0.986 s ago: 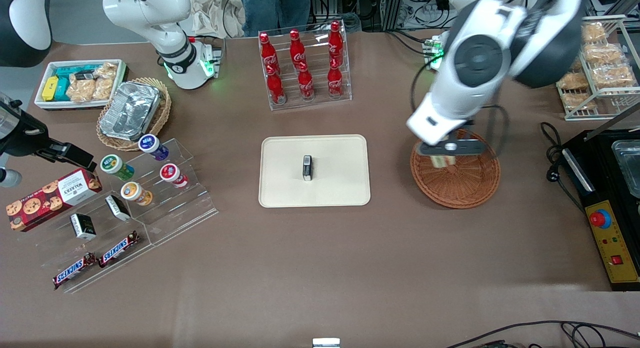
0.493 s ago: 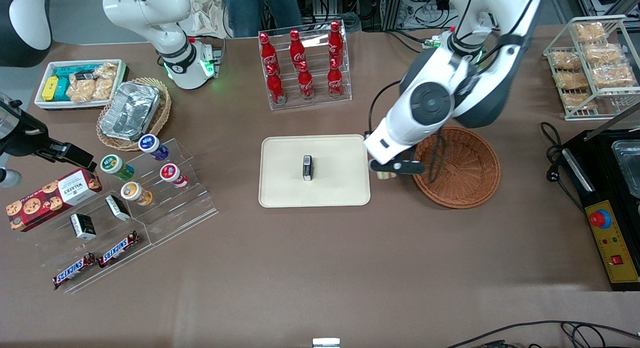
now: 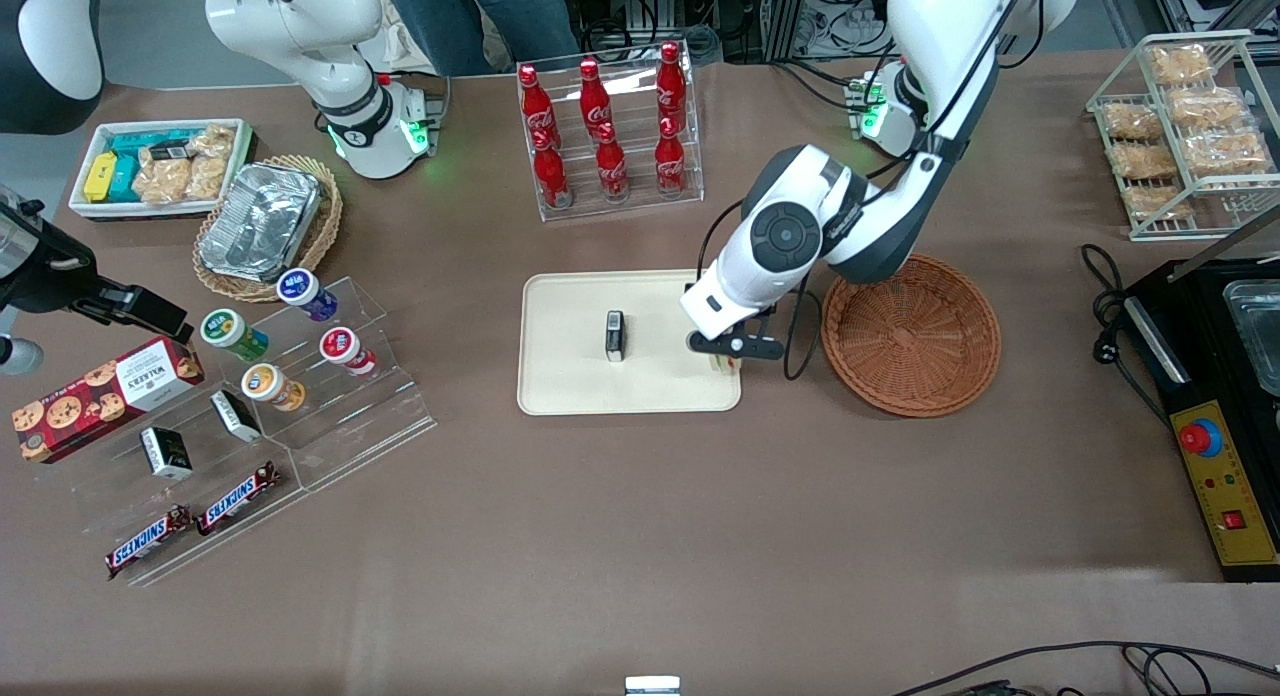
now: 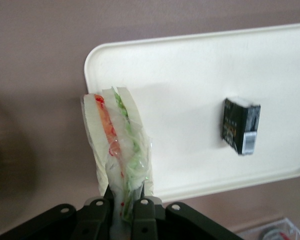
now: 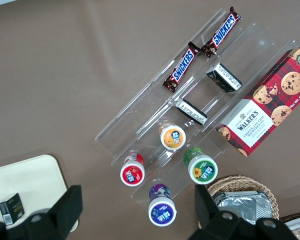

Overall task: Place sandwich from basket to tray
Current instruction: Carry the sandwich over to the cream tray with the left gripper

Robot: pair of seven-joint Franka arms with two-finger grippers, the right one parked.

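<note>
The gripper [image 4: 124,212] pinched the sandwich [image 4: 117,150] above the tray [image 3: 570,386] at the edge nearest the basket [image 3: 912,336]; released there, it could tip over the rim onto the tabletop.

I'm seeing a small dark box [image 3: 614,335] lying flat near my gripper [image 3: 727,362], with red cola bottles [image 3: 608,126] standing in a clear rack farther from the front camera. Toward the parked arm's end, Snickers bars [image 3: 195,524], a Walkers cookie box [image 3: 105,381] and a foil pan [image 3: 262,219] are sitting; bagged pastries [image 3: 1185,126] are filling a wire rack at my end.
</note>
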